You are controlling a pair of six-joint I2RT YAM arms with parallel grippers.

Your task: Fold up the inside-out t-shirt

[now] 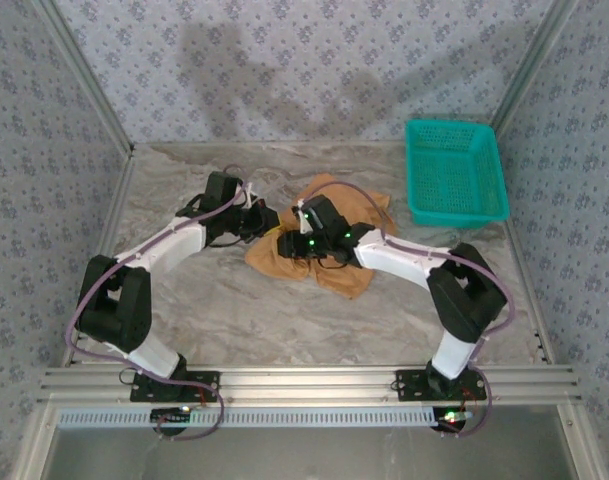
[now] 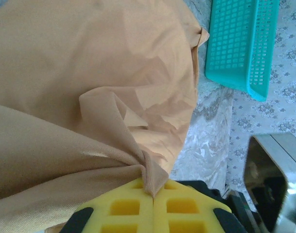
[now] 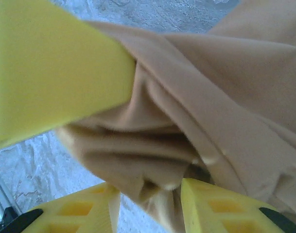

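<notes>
The tan inside-out t-shirt lies bunched in the middle of the table, with both grippers at its left side. My left gripper is shut on a gathered fold of the t-shirt. In the left wrist view, that fold runs down into the seam between the yellow pads of the left gripper. My right gripper sits right beside it on the cloth. In the right wrist view, the right gripper has its jaws apart, and a loose hanging fold of the t-shirt sags into the gap.
A teal plastic basket stands at the back right of the marbled table, and the basket also appears in the left wrist view. Patterned walls close in the back and sides. A yellow pad looms close at the upper left of the right wrist view.
</notes>
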